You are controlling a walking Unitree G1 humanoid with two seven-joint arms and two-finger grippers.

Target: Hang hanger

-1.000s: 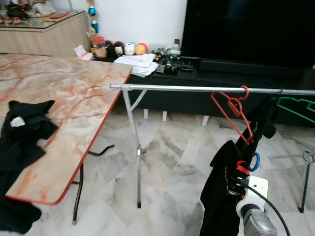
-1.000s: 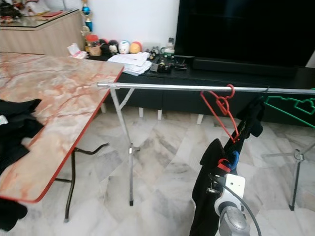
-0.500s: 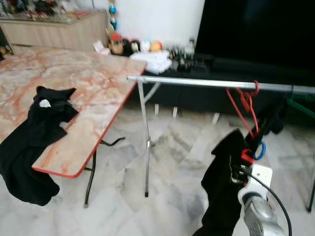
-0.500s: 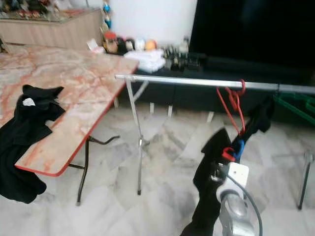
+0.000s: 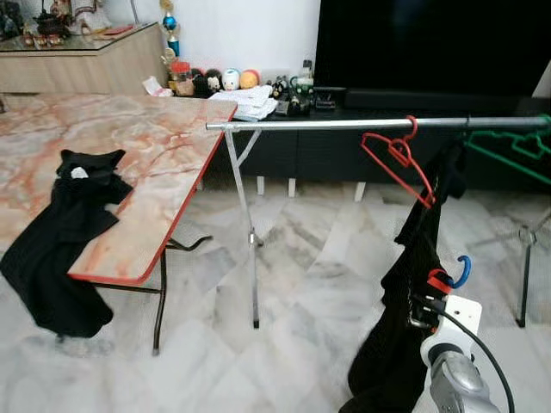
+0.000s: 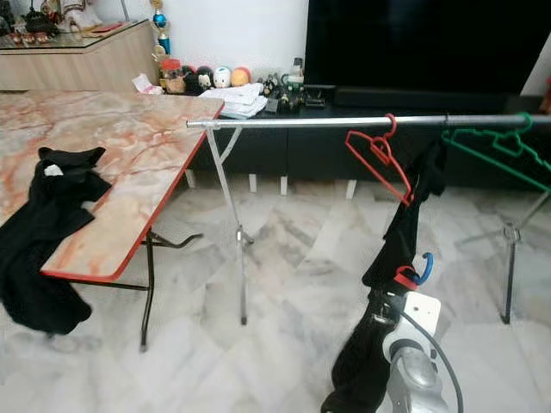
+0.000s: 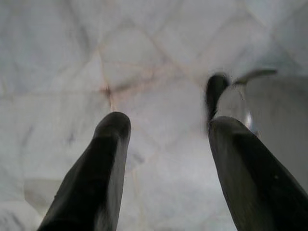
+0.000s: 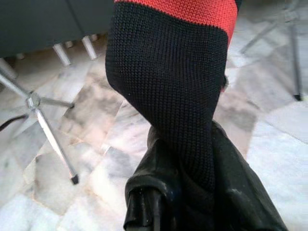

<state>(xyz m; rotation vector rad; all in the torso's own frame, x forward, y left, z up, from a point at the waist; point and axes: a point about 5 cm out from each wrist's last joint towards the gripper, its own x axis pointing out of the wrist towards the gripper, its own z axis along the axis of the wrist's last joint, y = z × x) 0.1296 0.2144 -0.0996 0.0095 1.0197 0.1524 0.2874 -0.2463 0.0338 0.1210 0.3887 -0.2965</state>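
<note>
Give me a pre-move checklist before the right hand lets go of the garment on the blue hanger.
1. Red hanger hooked over the metal rail: ok.
2. Black garment seated squarely on the red hanger: not ok, that hanger is empty.
3. Right hand shut on the black garment: ok.
4. Left hand open, holding nothing, over the marble floor: ok.
5. Spacing from the green hanger on the rail: ok, apart.
</note>
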